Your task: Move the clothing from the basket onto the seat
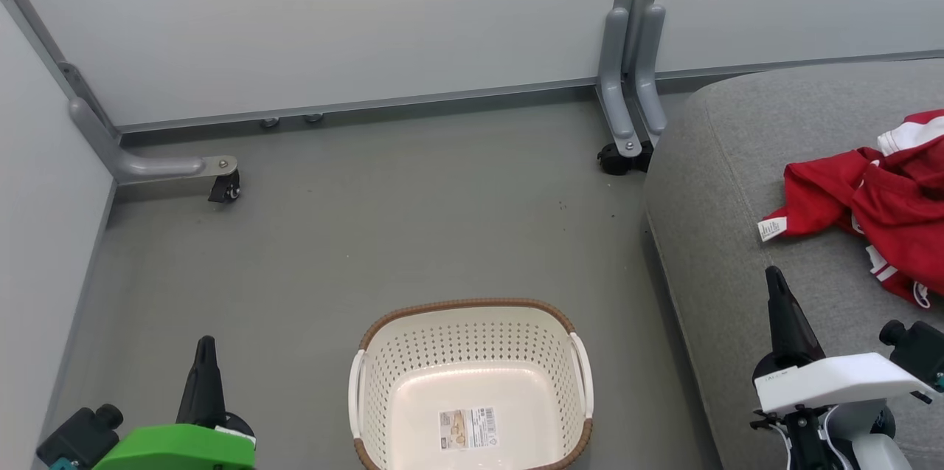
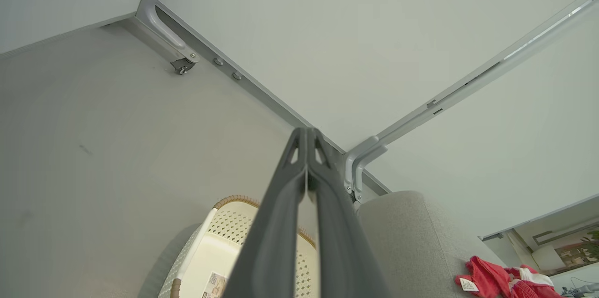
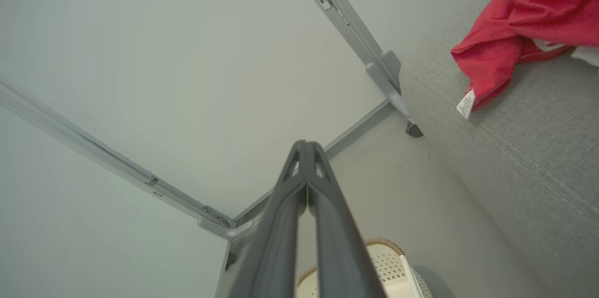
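Note:
The red clothing with white trim and a small white tag lies in a heap on the grey seat at the right. It also shows on the seat as clothing in the left wrist view and as clothing on the seat in the right wrist view. The cream basket with a brown rim stands on the floor, holding just its label sticker. My left gripper is shut and empty, left of the basket. My right gripper is shut and empty over the seat's front, below the clothing.
Pale partition walls enclose the grey floor, with grey feet on castors at the left and beside the seat's corner. Open floor lies between the basket and the back wall.

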{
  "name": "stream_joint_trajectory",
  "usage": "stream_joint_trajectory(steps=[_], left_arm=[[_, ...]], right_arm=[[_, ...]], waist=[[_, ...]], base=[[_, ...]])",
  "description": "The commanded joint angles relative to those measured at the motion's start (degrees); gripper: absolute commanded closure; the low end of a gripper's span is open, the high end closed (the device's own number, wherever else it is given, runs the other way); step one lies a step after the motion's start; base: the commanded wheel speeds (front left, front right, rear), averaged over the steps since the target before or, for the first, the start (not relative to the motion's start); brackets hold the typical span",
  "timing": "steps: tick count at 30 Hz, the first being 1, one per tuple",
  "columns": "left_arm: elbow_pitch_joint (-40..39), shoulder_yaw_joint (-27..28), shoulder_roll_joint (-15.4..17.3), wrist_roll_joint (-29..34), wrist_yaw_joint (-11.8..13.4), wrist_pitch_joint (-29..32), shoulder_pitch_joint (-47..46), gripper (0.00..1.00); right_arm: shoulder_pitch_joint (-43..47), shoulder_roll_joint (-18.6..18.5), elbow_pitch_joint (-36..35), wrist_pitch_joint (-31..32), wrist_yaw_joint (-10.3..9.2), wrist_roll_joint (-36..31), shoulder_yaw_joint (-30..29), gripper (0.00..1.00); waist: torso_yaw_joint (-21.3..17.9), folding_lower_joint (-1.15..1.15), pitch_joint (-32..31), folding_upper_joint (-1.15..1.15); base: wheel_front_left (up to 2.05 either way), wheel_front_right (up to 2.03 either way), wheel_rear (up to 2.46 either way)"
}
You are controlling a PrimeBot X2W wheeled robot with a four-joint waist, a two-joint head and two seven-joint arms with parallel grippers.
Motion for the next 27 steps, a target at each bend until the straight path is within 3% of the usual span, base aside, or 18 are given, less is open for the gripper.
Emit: stream_joint_trajectory(steps=[1,27], left_arm=[[-0.8,0.3,0.3,-2.0,-0.1,0.4,-1.8,1.00],[-1.0,1.4,0.4,-18.1,-0.2,5.0,-4.1,1.00]], right_arm=[[-1.7,-0.3,-0.3,0.5,-0.01,2.1,-0.4,1.00],[-3.7,0.0,2.3,5.0,-0.01,19.5,-1.7,1.00]], waist=[[0.0,0.00,0.0,0.00],[-0.4,0.00,0.6,0.00]], base=[[0.00,0.00,0.00],[0.00,0.00,0.00]])
